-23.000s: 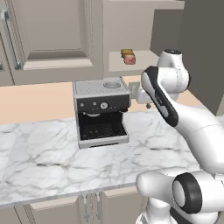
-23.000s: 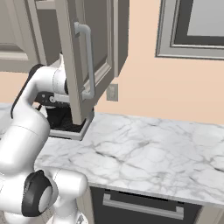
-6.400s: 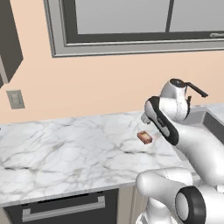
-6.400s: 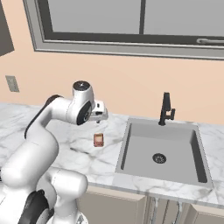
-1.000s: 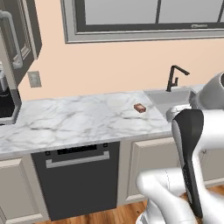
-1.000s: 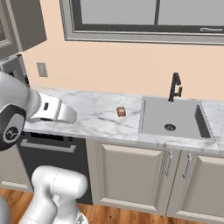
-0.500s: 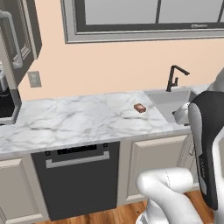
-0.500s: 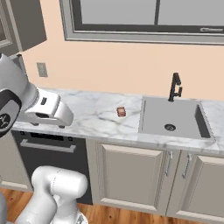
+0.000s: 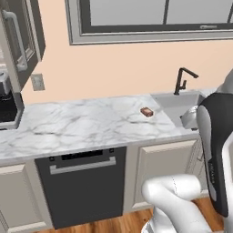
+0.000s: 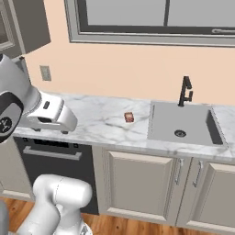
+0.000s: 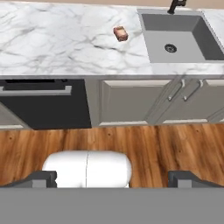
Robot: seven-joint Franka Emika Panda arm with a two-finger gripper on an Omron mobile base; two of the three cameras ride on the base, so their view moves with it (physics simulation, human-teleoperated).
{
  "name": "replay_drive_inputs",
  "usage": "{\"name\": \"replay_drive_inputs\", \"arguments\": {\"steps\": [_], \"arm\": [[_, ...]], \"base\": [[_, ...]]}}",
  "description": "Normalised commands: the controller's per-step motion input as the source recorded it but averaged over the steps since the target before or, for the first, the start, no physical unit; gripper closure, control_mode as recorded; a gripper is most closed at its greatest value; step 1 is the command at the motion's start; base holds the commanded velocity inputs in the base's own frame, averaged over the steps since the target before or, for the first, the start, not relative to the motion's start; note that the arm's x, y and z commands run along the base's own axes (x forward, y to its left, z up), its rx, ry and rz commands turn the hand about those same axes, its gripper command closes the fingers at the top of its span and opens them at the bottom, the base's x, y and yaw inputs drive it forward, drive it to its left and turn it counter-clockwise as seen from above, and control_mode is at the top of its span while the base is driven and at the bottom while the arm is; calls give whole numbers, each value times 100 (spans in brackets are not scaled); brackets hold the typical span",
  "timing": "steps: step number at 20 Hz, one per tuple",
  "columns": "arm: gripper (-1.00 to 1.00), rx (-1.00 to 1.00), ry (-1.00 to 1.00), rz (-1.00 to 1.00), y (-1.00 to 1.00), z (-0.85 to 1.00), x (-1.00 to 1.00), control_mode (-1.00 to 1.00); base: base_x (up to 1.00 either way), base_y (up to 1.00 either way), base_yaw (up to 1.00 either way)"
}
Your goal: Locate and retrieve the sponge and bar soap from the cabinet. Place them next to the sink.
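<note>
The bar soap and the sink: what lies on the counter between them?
Nothing: bare marble counter separates the bar soap from the sink, as the right base view shows.

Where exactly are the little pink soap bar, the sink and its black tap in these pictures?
bar soap (image 10: 129,117), right base view, on its top face.
sink (image 10: 165,124), right base view, on the bare basin floor left of the drain.
faucet (image 9: 181,82), left base view, on its upright stem.
</note>
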Motion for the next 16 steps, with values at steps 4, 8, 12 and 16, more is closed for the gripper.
{"name": "replay_drive_inputs", "arguments": {"steps": [4, 8, 12, 16], "arm": [[-100, 0, 0, 0, 0, 0, 0, 100], [-100, 0, 0, 0, 0, 0, 0, 100], [-100, 0, 0, 0, 0, 0, 0, 100], [-100, 0, 0, 0, 0, 0, 0, 100]], "base": [[-35, 80, -2], [-22, 92, -3], [-8, 92, -4], [0, 80, -4]]}}
